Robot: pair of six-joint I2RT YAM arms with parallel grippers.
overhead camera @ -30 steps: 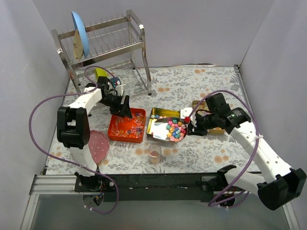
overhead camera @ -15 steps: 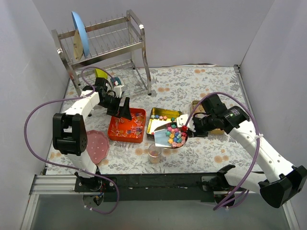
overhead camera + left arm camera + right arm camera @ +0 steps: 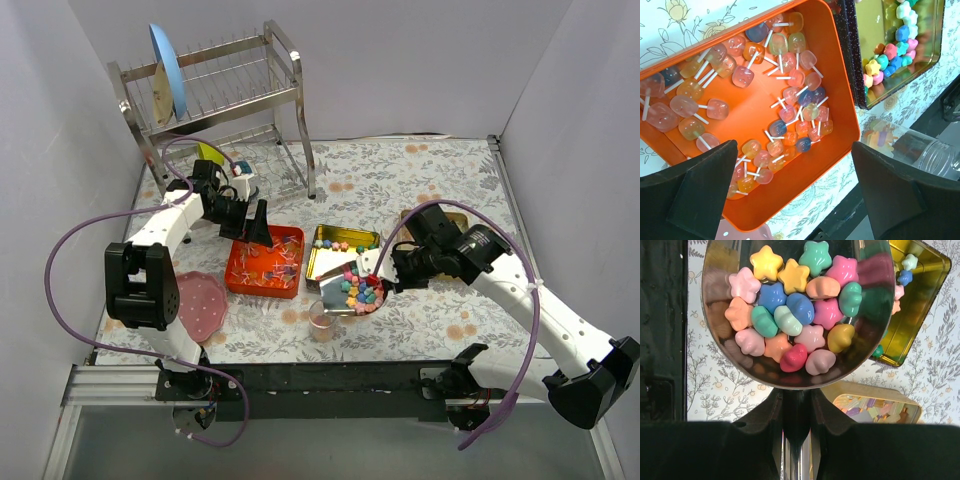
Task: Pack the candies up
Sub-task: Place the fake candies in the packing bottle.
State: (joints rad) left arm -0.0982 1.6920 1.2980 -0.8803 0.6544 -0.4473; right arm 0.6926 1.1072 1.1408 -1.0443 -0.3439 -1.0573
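Right gripper [image 3: 392,272] clamps one steel scoop [image 3: 720,270] of about nineteen star candies [image 3: 790,310], countable only from its wrist, beside one gold tin [image 3: 325,262]; left gripper [image 3: 258,228] gapes wide over one orange tray [image 3: 835,100].

Shows pastel candies [image 3: 795,315], pink, blue, mint, yellow and peach, heaped in a mirror-silver scoop [image 3: 715,310]. Shows translucent orange, pink, yellow and blue jellies [image 3: 747,75] with white sticks in a bright orange tray [image 3: 835,115]. Adds a gold tin [image 3: 872,20]. Sets all on a white bench [image 3: 420,180] printed with grey leaves and orange flowers.
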